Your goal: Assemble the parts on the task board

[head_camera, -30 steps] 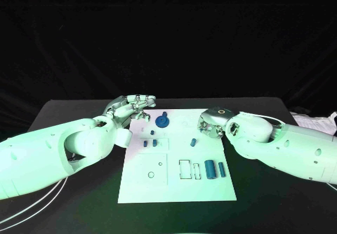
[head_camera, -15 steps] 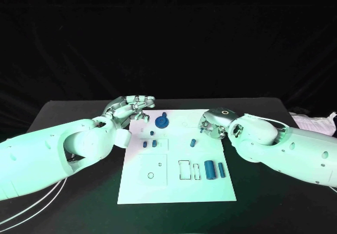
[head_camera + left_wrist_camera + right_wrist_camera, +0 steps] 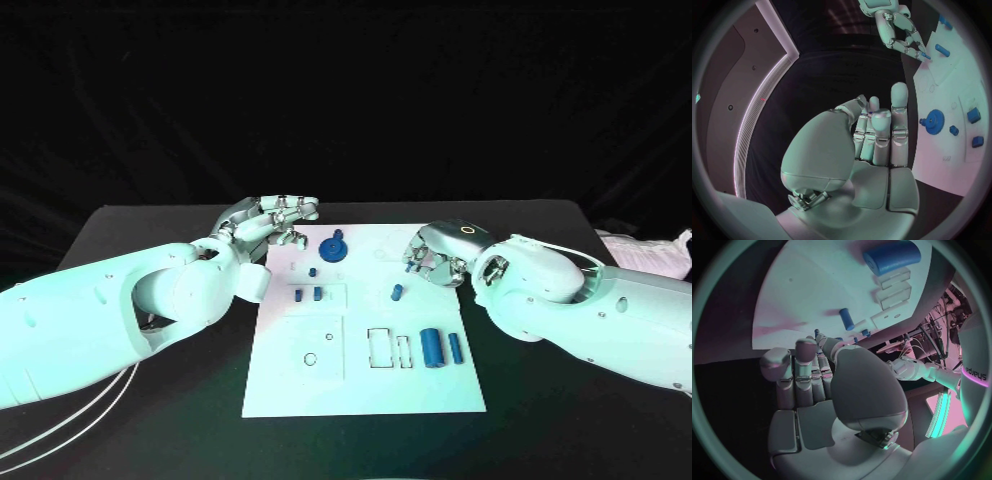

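Our left hand [image 3: 274, 217] hangs at the far left corner of the task board [image 3: 361, 390], fingers curled in toward the palm with nothing in them; the wrist view shows the same loose curl [image 3: 879, 135]. Just beside it, on the board, stands the blue gear [image 3: 335, 247] on its post, apart from our fingers. Our right hand [image 3: 437, 252] hovers over the board's far right part, fingers bent downward and holding a small blue peg. Another small blue peg [image 3: 397, 292] lies just below those fingertips, not touched. Nearer our body from that hand, a thick blue cylinder [image 3: 430, 346] and a thinner blue rod [image 3: 454, 347] lie side by side.
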Robot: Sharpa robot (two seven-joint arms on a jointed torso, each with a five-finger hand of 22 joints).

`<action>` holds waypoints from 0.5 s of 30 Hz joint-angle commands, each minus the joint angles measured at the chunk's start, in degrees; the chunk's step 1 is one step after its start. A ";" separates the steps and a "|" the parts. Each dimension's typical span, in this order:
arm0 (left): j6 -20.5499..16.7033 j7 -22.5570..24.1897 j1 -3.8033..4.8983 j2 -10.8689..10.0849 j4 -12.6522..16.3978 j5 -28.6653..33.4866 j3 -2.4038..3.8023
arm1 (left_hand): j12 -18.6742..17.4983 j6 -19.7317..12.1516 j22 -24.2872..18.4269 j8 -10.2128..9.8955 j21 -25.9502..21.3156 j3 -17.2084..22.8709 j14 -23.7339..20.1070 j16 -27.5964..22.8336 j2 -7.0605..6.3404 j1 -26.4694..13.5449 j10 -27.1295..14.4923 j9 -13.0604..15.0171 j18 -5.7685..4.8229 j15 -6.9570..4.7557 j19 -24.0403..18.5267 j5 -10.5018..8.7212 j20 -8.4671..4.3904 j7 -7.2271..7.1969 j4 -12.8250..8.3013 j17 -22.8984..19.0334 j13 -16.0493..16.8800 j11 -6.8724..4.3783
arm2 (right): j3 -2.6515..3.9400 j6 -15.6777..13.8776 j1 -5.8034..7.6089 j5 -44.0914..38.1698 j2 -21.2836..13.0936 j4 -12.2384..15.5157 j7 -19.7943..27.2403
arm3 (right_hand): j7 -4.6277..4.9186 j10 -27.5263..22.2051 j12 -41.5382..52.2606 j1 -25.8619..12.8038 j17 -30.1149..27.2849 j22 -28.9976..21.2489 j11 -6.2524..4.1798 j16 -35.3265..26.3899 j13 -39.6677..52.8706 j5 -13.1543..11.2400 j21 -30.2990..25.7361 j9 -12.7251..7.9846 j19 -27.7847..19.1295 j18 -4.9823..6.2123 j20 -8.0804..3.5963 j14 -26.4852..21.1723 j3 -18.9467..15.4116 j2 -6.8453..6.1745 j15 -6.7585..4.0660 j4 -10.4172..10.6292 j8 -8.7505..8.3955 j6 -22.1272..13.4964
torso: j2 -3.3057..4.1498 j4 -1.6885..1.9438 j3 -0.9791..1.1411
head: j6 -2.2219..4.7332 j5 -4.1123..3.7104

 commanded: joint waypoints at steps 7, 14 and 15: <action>1.51 -0.09 -0.03 0.28 -0.24 -0.21 0.04 | 0.38 -0.41 -0.07 0.26 -0.24 -0.14 -0.49 -0.10 0.31 0.07 -0.46 0.10 0.63 0.01 -0.29 0.21 0.02 -0.13 -0.17 -0.03 0.11 0.03 | 0.50 -1.36 0.02 1.55 0.68 5.19 0.01 | 0.17 0.35 -0.56 -0.99 0.61 0.90 0.17 0.84 -0.10 0.06 0.73 0.03 0.66 -0.59 0.31 1.04 -0.29 -0.28 -0.10 0.37 0.19 0.44 | -0.04 -0.03 -0.05 | -0.15 1.53; 1.96 -0.42 -0.04 0.51 -0.11 -0.21 0.04 | 0.45 -0.53 -0.19 0.32 -0.44 -0.23 -0.55 -0.13 0.25 0.00 -0.59 0.12 0.66 0.03 -0.34 0.19 0.04 -0.09 -0.16 -0.13 0.14 0.07 | 0.58 -1.14 -0.06 2.20 3.80 5.85 1.52 | 0.27 0.32 -0.65 -1.04 0.55 0.79 0.25 0.79 -0.11 0.09 0.69 0.03 0.64 -0.57 0.34 1.03 -0.30 -0.23 -0.10 0.36 0.13 0.38 | 0.00 0.16 -0.19 | -0.28 2.42; 1.99 -0.45 -0.04 0.53 -0.07 -0.21 0.04 | 0.47 -0.57 -0.24 0.33 -0.52 -0.26 -0.58 -0.15 0.24 -0.03 -0.61 0.13 0.67 0.04 -0.36 0.19 0.04 -0.08 -0.15 -0.17 0.15 0.08 | 0.58 -1.00 -0.10 2.26 4.28 5.90 1.72 | 0.27 0.32 -0.65 -1.04 0.55 0.78 0.25 0.79 -0.11 0.09 0.69 0.03 0.64 -0.57 0.34 1.03 -0.30 -0.23 -0.10 0.36 0.13 0.38 | 0.00 0.19 -0.22 | -0.31 2.48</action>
